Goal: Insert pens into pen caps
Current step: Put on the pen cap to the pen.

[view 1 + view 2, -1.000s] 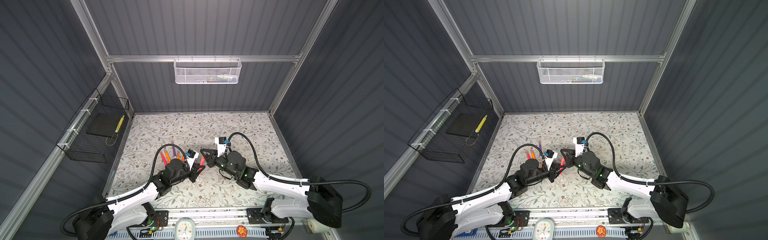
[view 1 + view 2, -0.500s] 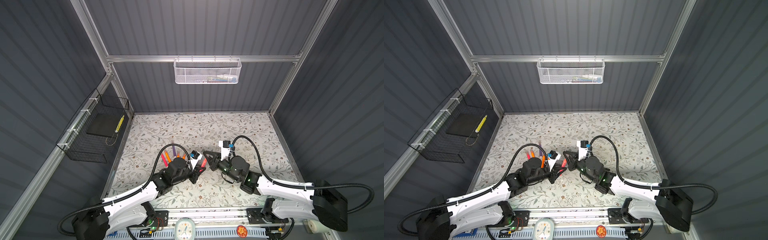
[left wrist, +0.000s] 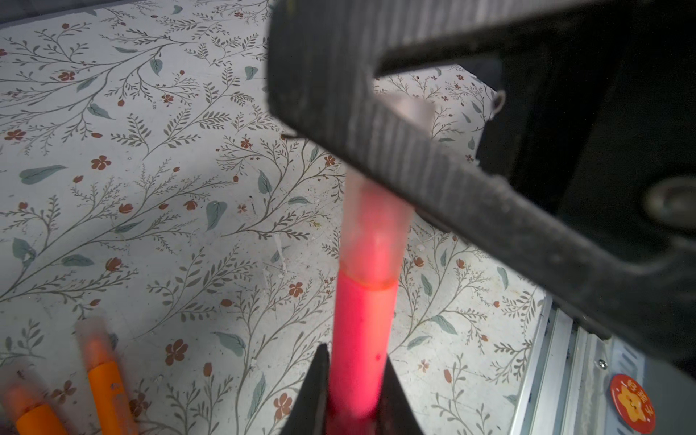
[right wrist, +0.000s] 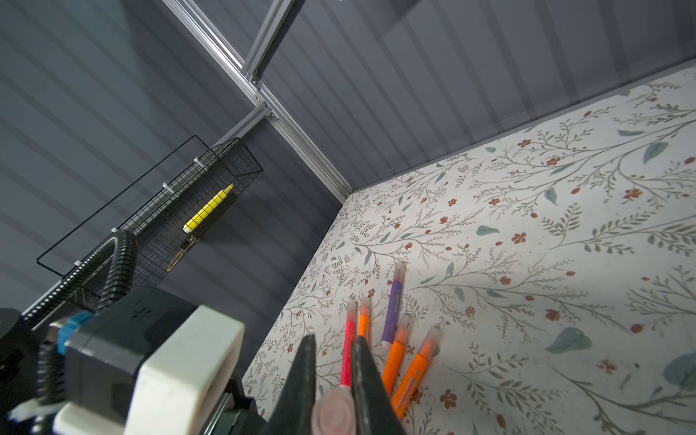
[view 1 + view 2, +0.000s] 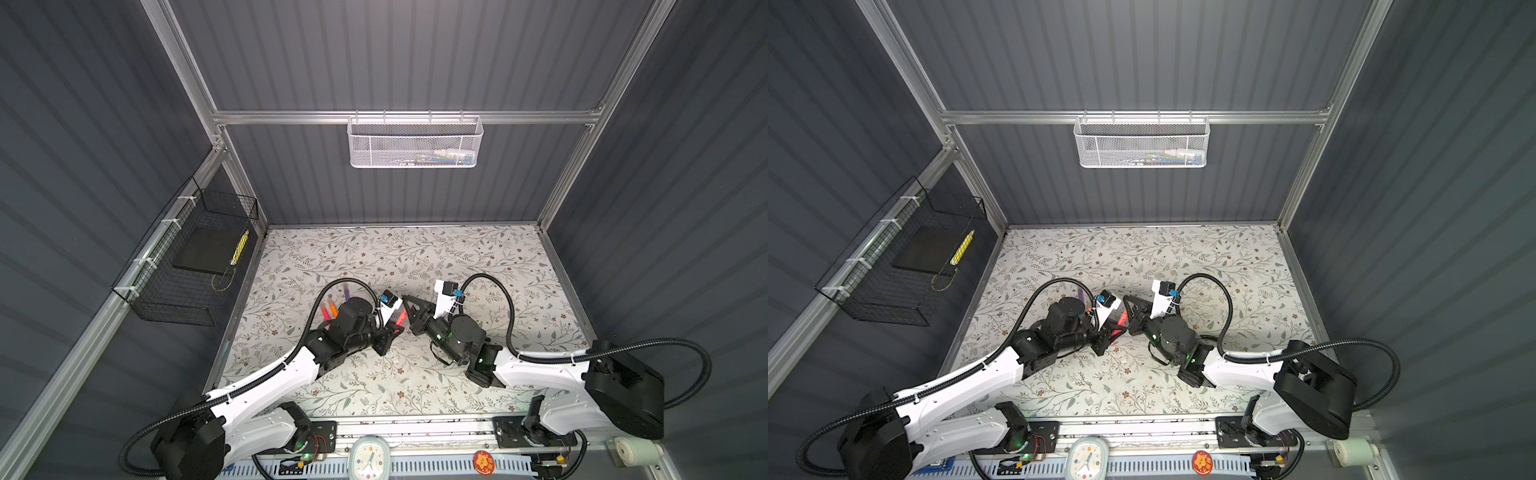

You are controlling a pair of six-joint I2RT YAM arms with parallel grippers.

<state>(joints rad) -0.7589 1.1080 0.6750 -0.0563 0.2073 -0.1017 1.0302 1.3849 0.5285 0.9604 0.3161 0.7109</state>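
Here the left gripper (image 3: 356,408) has its jaws clamped on the rear part of a pink-red pen (image 3: 361,331). The barrel runs out from between the two black fingertips. A translucent pen cap (image 3: 374,226) covers the pen's front end, and its open rim meets the barrel, with the red showing through the pale plastic. The right gripper (image 4: 334,339) has its jaws pressed together on that cap. In the right wrist view the cap's round closed end sits squeezed between the two dark fingers. In the left wrist view one of those fingers crosses over the cap's far half.

In both top views the two grippers meet nose to nose over the middle of the floral table (image 5: 415,257). The pen is held clear of the surface between them.

Five more pens lie in a loose fan on the table, left of its middle and toward its left edge. They are a purple pen (image 4: 393,307), three orange pens (image 4: 394,361) and a second pink-red pen (image 4: 348,339). Each has a pale cap on its end. The purple one lies farthest toward the back edge.
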